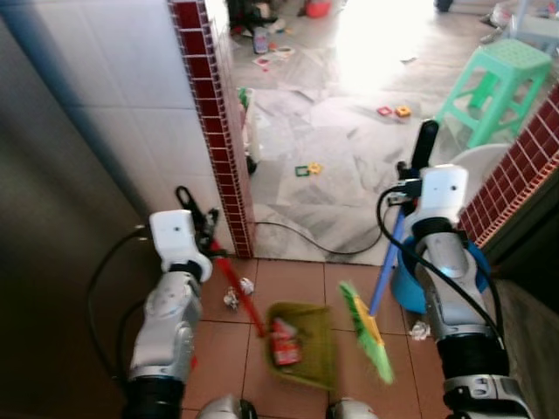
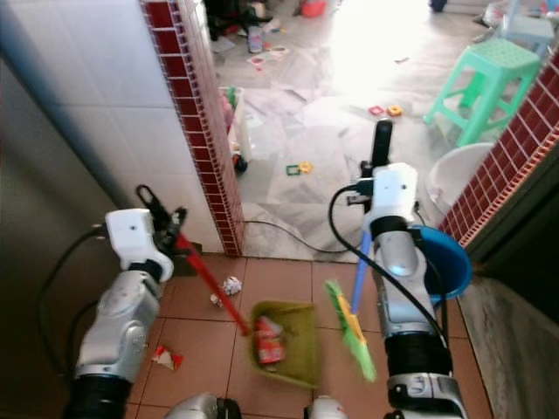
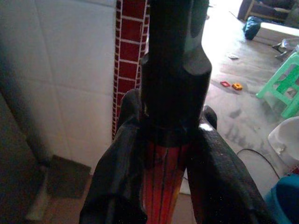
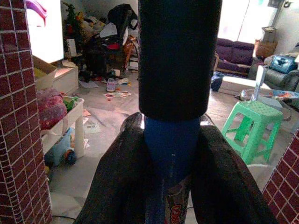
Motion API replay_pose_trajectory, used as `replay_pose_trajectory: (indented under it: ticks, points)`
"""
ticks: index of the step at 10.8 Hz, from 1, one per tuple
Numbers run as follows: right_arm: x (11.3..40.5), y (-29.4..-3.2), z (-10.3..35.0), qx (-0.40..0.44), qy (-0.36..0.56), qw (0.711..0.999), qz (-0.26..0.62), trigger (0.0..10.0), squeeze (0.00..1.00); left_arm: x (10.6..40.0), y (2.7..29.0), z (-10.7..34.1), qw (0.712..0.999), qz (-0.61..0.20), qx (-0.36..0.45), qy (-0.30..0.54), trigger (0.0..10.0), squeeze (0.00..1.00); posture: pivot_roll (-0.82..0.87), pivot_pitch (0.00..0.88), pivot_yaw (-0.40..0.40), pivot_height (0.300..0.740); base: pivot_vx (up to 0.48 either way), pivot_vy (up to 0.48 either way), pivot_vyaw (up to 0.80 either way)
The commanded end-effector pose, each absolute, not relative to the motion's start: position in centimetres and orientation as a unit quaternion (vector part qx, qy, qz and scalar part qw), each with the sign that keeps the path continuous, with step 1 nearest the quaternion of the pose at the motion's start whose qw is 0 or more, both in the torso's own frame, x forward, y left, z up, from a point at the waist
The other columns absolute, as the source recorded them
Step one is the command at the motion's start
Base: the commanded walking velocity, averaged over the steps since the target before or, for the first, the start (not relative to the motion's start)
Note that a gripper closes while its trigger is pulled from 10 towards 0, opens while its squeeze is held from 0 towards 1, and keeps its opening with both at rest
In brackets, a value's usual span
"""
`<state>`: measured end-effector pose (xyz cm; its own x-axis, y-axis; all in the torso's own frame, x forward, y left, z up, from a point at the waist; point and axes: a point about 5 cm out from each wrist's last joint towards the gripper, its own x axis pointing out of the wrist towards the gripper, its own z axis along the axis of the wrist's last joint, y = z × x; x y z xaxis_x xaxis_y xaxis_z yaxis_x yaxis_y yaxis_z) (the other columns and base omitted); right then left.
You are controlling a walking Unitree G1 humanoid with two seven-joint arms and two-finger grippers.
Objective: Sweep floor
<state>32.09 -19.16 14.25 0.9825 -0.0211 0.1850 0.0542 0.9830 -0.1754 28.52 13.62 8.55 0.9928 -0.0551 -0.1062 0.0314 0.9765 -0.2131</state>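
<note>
Blurred at the broom head (image 1: 367,335): green bristles smeared, exact contact with the terracotta floor tiles (image 1: 297,278) hard to tell. Cut off at the lower edge of the head views: both arms from the elbow up. Hidden behind the right arm: most of the blue bucket (image 2: 445,262).

Left gripper (image 3: 163,140): fingers (image 3: 117,186) closed tight around the red handle (image 2: 210,284) of the green dustpan (image 2: 284,340), just below its black cap, at about 9 o'clock in the head views. Dustpan resting on the tiles near 6 o'clock, with a red-and-white crushed wrapper (image 2: 269,339) inside.

Right gripper (image 4: 173,154): fingers (image 4: 224,182) clamped on the blue broom handle (image 1: 386,262) under its black grip, at about 3 o'clock. Broom slanting down toward 6 o'clock, its head just beside the dustpan's right edge.

Crumpled paper (image 1: 238,292) near the red handle; a red scrap (image 2: 166,356) at 8 o'clock. Beyond the red-brick pillar (image 1: 214,131), at 12 o'clock, a marble floor strewn with small toys; green stool (image 1: 498,83) at 2 o'clock.
</note>
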Motion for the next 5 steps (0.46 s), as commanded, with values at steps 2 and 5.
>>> replay_pose_trajectory:
  ticks: [2, 5]
  points:
    - [32.45, -18.76, 15.02, -0.084, -0.113, 0.99, -0.016, 10.0, 0.0, 28.08, 14.19, 8.58, 0.991, -0.018, -0.116, 0.057, 10.0, 0.0, -0.1, 0.0, 0.083, 0.74, 0.0, -0.304, 0.0]
    - [32.35, -18.89, 14.49, -0.086, -0.108, 0.99, -0.016, 10.0, 0.0, 27.66, 14.17, 8.45, 0.992, -0.045, -0.103, 0.064, 10.0, 0.0, -0.09, 0.0, 0.078, 0.74, 0.0, -0.306, 0.0]
